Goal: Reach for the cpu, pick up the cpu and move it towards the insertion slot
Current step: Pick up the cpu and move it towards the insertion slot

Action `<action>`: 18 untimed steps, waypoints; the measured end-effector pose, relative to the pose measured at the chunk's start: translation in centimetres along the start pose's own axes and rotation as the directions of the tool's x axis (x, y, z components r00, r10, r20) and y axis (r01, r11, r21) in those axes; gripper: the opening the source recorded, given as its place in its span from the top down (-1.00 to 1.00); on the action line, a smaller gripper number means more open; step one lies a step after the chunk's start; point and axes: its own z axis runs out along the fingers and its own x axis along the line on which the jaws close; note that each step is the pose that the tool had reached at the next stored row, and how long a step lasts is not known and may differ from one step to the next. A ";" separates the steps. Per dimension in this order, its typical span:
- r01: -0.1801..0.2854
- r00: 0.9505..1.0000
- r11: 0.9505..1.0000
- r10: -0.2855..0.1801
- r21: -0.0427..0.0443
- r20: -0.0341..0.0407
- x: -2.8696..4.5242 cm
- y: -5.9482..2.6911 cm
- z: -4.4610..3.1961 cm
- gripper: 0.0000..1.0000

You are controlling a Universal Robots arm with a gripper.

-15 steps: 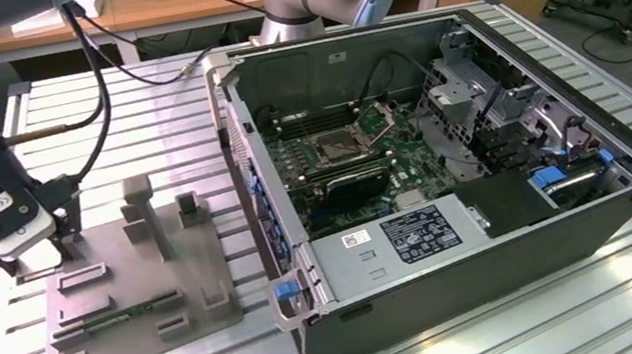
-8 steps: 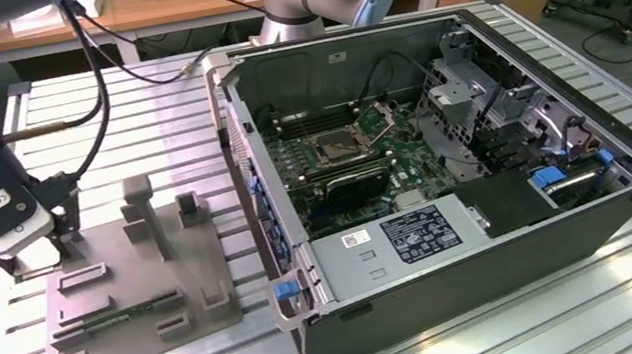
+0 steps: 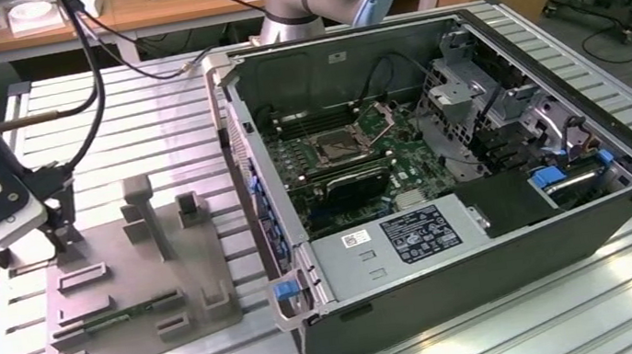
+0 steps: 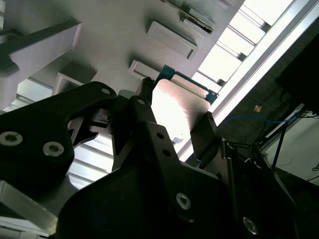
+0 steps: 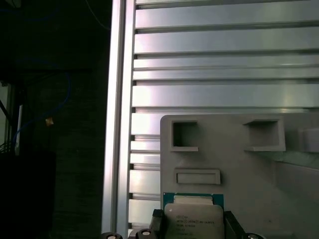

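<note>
1 arm here, and its gripper (image 3: 32,252) is sitting over the corner of the grey fixture plate (image 3: 117,261) that is farthest from the open computer case (image 3: 469,295). Both wrist views show the cpu (image 5: 193,221) clamped between the 2 black fingers (image 5: 157,225), 1 on each opposite edge, so the gripper is closed on the chip. The silvery top faces the camera in the first wrist view, with a thin green border poking out along 1 edge. The chip is not resting on the plate but held above it. Next to it on the plate are a few raised rectangular pockets (image 5: 184,135). A green memory stick (image 3: 113,319) lies on the plate too, at the end away from the gripper. The insertion slot (image 3: 337,144) is well apart from the plate, inside the case on the motherboard, with its silver frame flipped open.
</note>
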 end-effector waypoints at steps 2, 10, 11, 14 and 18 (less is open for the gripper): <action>0.000 1.000 1.000 0.000 0.000 0.000 0.00 0.01 -0.10 -0.08; 0.000 1.000 1.000 0.000 0.000 0.000 0.01 0.03 -0.54 -0.08; 0.000 1.000 1.000 0.000 -0.001 0.000 0.01 0.03 -0.59 -0.08; 0.000 1.000 1.000 0.000 -0.001 0.000 0.01 0.04 -0.76 -0.08; 0.000 1.000 1.000 0.000 -0.001 0.000 0.01 0.05 -0.98 -0.08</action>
